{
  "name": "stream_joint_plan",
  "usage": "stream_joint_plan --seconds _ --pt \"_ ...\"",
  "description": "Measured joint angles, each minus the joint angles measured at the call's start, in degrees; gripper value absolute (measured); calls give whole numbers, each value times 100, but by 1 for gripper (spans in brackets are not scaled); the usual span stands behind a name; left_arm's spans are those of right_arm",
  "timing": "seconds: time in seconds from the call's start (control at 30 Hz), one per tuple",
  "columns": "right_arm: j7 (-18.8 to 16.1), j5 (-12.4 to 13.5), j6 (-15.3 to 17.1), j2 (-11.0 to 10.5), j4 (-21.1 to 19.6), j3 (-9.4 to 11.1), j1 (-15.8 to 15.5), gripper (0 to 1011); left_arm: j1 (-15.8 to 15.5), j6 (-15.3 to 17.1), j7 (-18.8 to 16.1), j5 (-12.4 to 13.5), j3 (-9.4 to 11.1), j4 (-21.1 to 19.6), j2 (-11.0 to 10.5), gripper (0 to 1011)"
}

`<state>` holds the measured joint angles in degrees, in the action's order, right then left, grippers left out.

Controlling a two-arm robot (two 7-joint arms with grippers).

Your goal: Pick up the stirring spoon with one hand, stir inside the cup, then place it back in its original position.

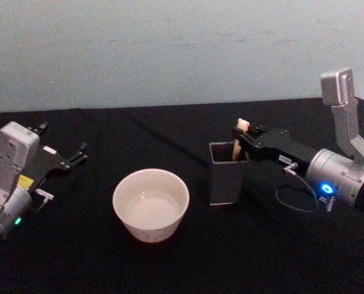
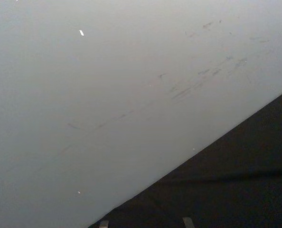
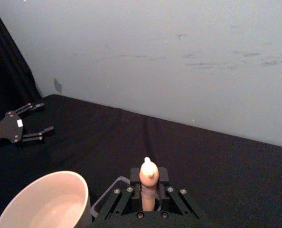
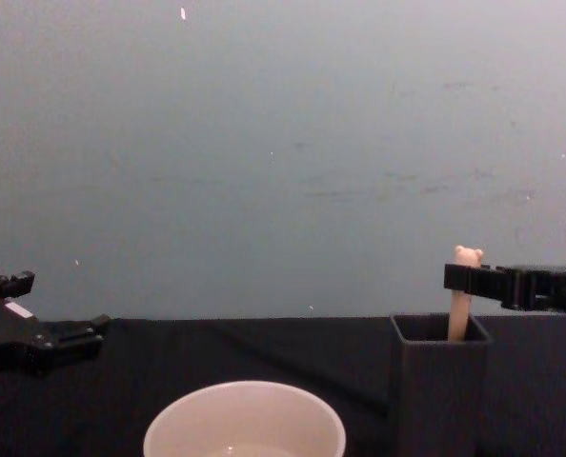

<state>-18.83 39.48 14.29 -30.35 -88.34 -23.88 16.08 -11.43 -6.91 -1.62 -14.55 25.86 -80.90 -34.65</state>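
Stirring spoon (image 1: pixel 240 139): smooth beige handle with bear head on top, standing upright in holder (image 1: pixel 226 179), a matte dark grey square box right of glossy cream cup (image 1: pixel 151 204). Right gripper (image 1: pixel 239 141) above holder rim, slim black jaws pinching handle just under bear head. Left gripper (image 1: pixel 64 154) parked far left of cup, jaws spread.

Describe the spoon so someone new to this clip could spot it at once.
Start at the white cup on the black table; just to its right stands a dark square holder. The spoon stands upright in that holder, its beige handle poking above the rim with the right gripper closed around it. Its small bear-head top marks it out as the one pale, slim thing there.
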Motion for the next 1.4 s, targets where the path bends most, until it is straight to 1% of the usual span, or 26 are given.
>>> stream_joint_plan --seconds 0.3,1.0,1.03,1.07,1.13,1.2,1.3,1.33,1.4 --pt "-11 -60 93 10 15 16 -29 224 0 0 0 0 0 0 0 1001" --pt "-33 -82 94 4 21 24 -46 226 0 0 0 0 0 0 0 1001" --pt "-33 -81 94 4 21 24 -46 241 0 0 0 0 0 0 0 1001" --pt "-32 -81 93 4 21 24 -45 292 0 0 0 0 0 0 0 1001" --pt "-31 -81 93 4 20 24 -45 321 0 0 0 0 0 0 0 1001" --pt "-30 -80 93 4 19 24 -44 398 0 0 0 0 0 0 0 1001" --pt "-28 -79 93 4 18 23 -43 482 0 0 0 0 0 0 0 1001" --pt "-27 -78 93 4 17 24 -42 542 0 0 0 0 0 0 0 1001" --pt "-27 -78 93 4 16 24 -41 581 0 0 0 0 0 0 0 1001"
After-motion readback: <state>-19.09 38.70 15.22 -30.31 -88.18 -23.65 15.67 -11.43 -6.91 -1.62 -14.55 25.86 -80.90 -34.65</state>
